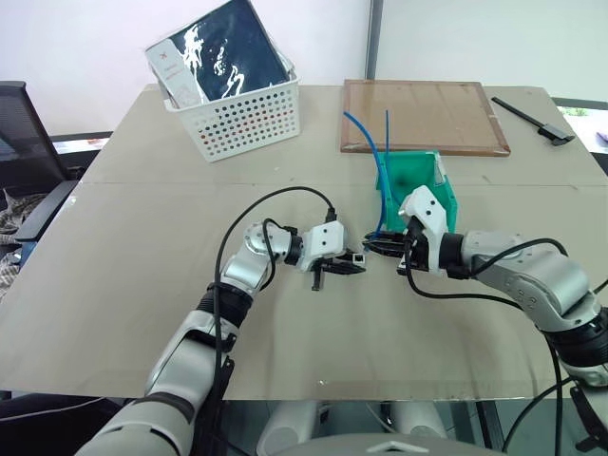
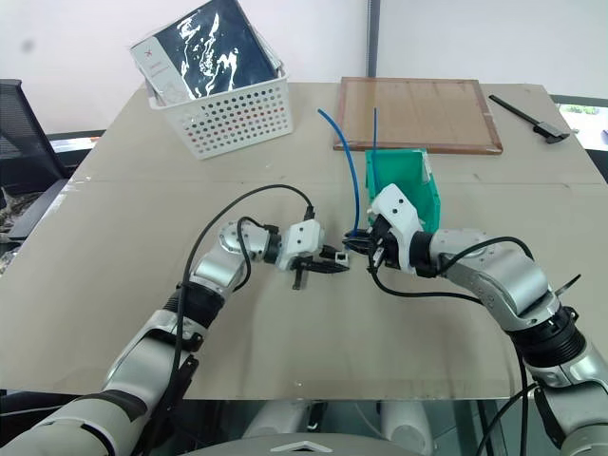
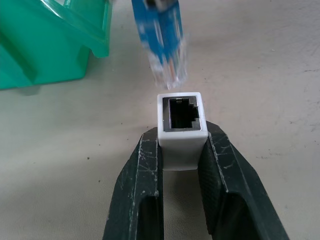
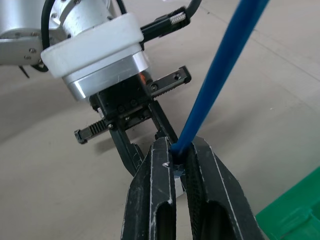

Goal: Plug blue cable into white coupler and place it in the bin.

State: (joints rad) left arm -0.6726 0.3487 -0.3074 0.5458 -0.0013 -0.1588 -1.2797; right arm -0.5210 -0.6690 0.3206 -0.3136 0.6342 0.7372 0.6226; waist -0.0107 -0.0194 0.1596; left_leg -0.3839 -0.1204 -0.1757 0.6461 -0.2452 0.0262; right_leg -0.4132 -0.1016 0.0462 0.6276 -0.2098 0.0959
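beige table (image 1: 142, 285) under both arms, pale wall behind; at its middle the left gripper (image 3: 181, 150) has its jaws closed on the white coupler (image 3: 181, 126), socket facing out toward the plug. facing it, the right gripper (image 4: 176, 165) has its jaws clamped on the blue cable (image 4: 220, 75) just behind the clear plug end, which hangs just beyond the socket, close but not in, and looks slightly off line with the opening. the rest of the cable arcs up and back to the left of the bin (image 1: 418, 185), which sits on the table just behind the right gripper.

risk from here, as i judge it: a plug tilted or offset like this could catch on the coupler's rim and push the block askew in the jaws or slip it out; the thin cable could also buckle behind the grip. the bin stands close enough to snag the trailing cable.

further back sit a white perforated basket (image 1: 242, 119) with a dark packet, a wooden board (image 1: 427, 116), and a black tool (image 1: 532, 122), none in the way
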